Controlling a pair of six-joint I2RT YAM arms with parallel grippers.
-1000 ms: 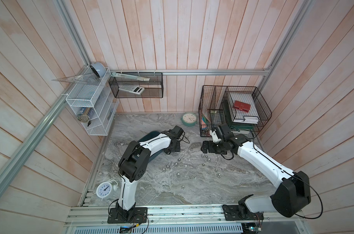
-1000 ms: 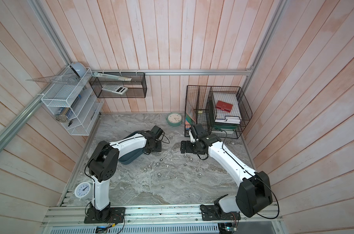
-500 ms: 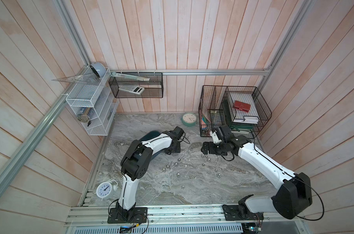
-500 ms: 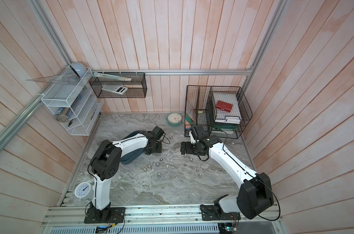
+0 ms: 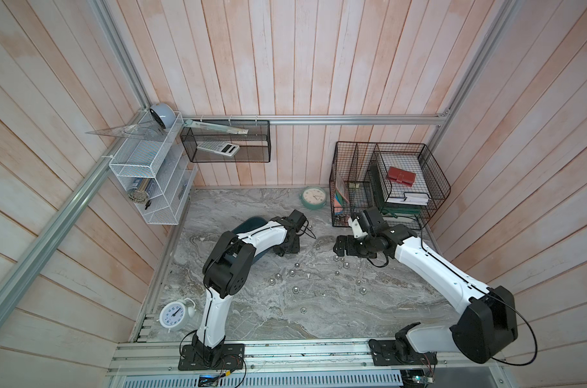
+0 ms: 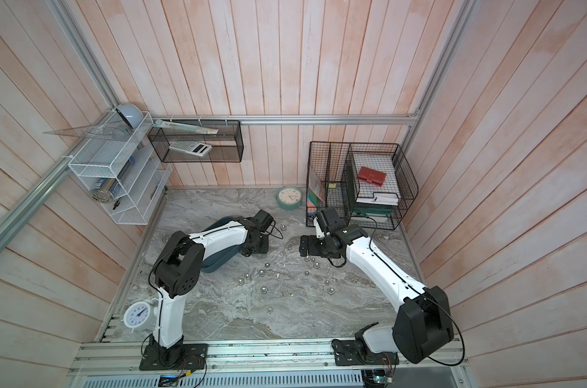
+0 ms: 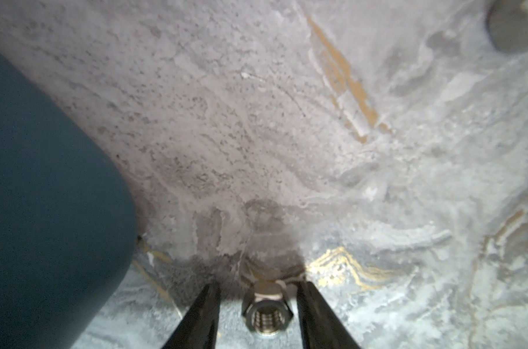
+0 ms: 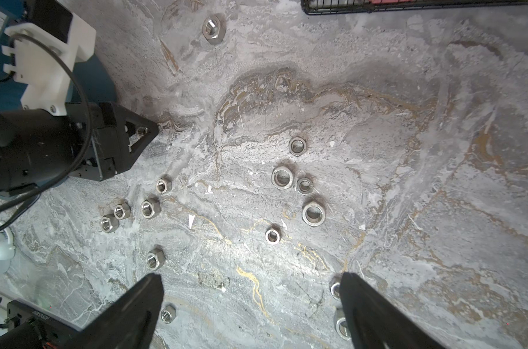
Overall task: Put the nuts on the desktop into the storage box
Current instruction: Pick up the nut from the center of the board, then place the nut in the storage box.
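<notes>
Narrowed since a second ago, the left gripper (image 7: 259,285) is set astride one nut (image 7: 267,317), unclamped. More nuts (image 5: 295,289) are strewn on the near desktop (image 5: 336,322); beyond, the right gripper (image 8: 250,275) is held wide, the storage box (image 6: 218,263) overhung by the left arm (image 6: 218,238).

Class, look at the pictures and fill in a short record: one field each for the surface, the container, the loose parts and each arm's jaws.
Surface: grey marble-patterned desktop
Container: dark teal storage box, partly under the left arm; contents hidden
Loose parts: silver nuts scattered across the desktop
Left jaws: either side of one nut beside the storage box, gap on one side
Right jaws: wide open near the nuts, holding nothing
</notes>
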